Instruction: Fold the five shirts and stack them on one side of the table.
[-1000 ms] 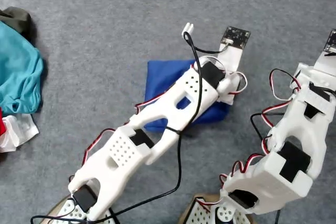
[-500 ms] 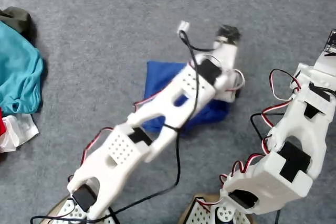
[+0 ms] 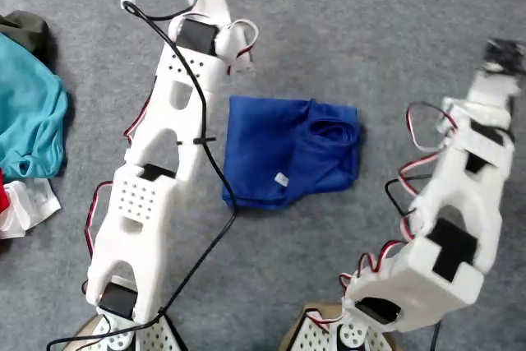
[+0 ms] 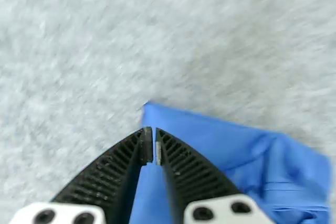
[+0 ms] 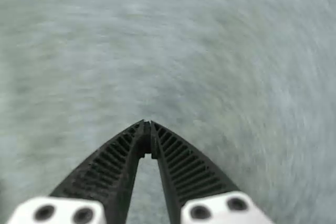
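A grey table [image 3: 370,30] is seen from above with two white arms rising from its 6 o'clock edge. A blue shirt [image 3: 288,158] lies roughly folded near the table's middle, a small white tag showing on its near half. The left arm [image 3: 177,104] is stretched out towards 12 o'clock, its wrist placed at 11 o'clock from the blue shirt, close to that shirt's far-left corner. In the left wrist view, the left claw [image 4: 151,145] is seen with its black ribbed jaws drawn together, nothing gripped between them; the corner of the blue shirt lies just beyond and beneath the tips, and whether cloth and tips touch cannot be told. The right arm [image 3: 460,195] is held at 3 o'clock from the blue shirt, well apart from it. The right claw [image 5: 148,140] is seen with its jaws closed on nothing, over bare grey table. At the table's 9 o'clock edge a teal shirt [image 3: 29,113] is heaped, with a dark cloth [image 3: 26,26] touching it at 12 o'clock and a red and white cloth [image 3: 20,203] at 6 o'clock.
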